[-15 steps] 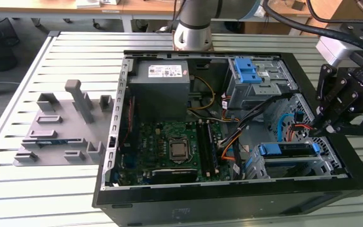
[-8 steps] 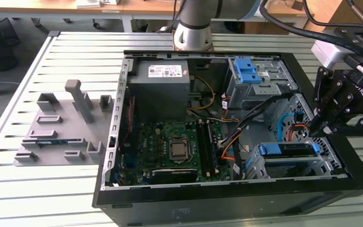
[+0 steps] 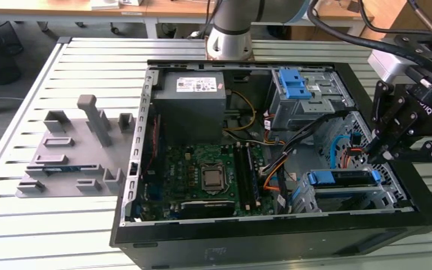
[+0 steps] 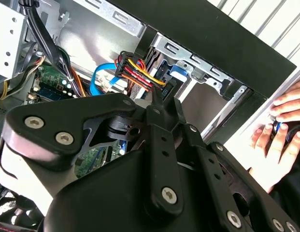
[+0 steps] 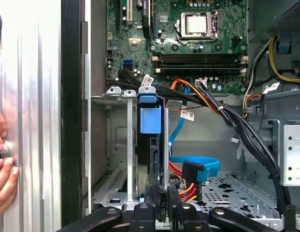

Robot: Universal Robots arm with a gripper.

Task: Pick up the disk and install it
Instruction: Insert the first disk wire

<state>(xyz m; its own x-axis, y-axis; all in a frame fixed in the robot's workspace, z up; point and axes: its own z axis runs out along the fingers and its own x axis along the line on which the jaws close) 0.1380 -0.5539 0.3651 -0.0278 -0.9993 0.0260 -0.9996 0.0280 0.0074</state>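
Black linkages of the hand (image 4: 162,99) crowd the second wrist view, its fingers sitting almost together with nothing visibly between them. Just beyond the tips the disk (image 5: 150,121) stands on edge in the drive cage (image 5: 118,145), so I judge the installing step nearly done. Any further push would need to run straight along the cage and spare the orange and blue cables (image 5: 191,171) beside it, inside the computer case (image 3: 276,242).
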